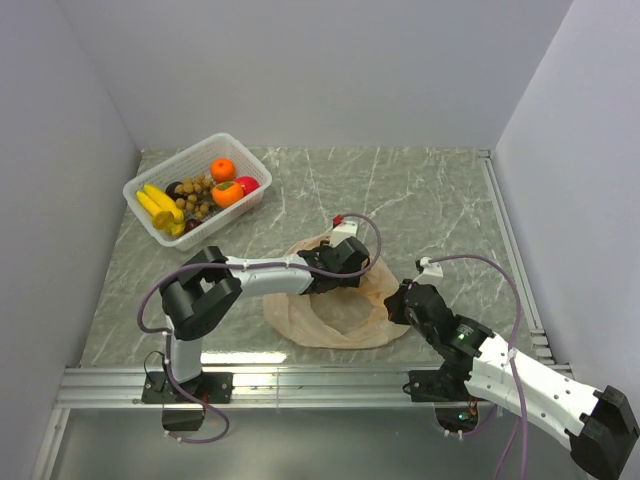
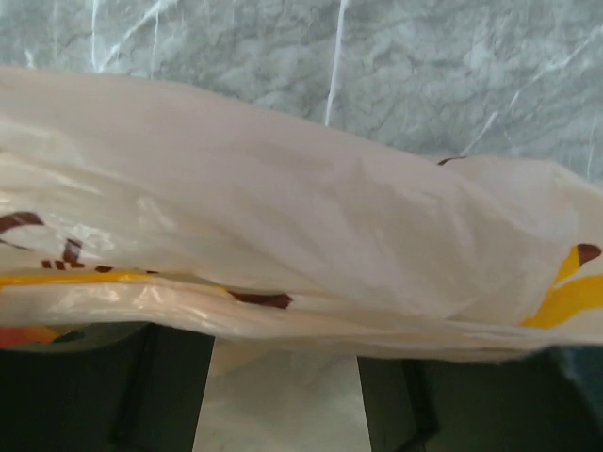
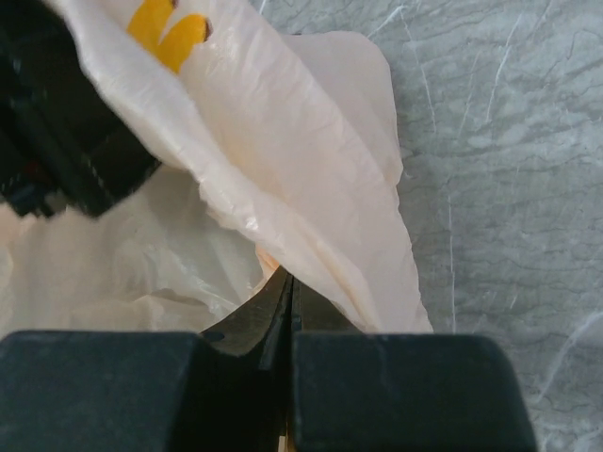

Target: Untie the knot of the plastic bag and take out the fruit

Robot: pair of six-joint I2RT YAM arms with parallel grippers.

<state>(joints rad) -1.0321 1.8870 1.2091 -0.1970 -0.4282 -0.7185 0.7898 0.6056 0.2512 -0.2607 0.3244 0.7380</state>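
We are looking at the plastic bag point(image 1: 330, 322) lying flat on the tabletop point(image 1: 430, 200), close to the two arms. The fruit point(image 1: 205, 192) is sitting well apart from it, in the white basket point(image 1: 262, 180) at the back left. We are not seeing any knot.

The right hand point(image 3: 287, 282) is pinching the bag's edge, fingers pressed together. The left hand point(image 2: 283, 405) is reaching over the bag with its fingers apart, and plastic is draping across them.

We are thinking the thin plastic could be catching on those fingers and ripping if both hands are pulling. The bag could also be sliding off the near edge.
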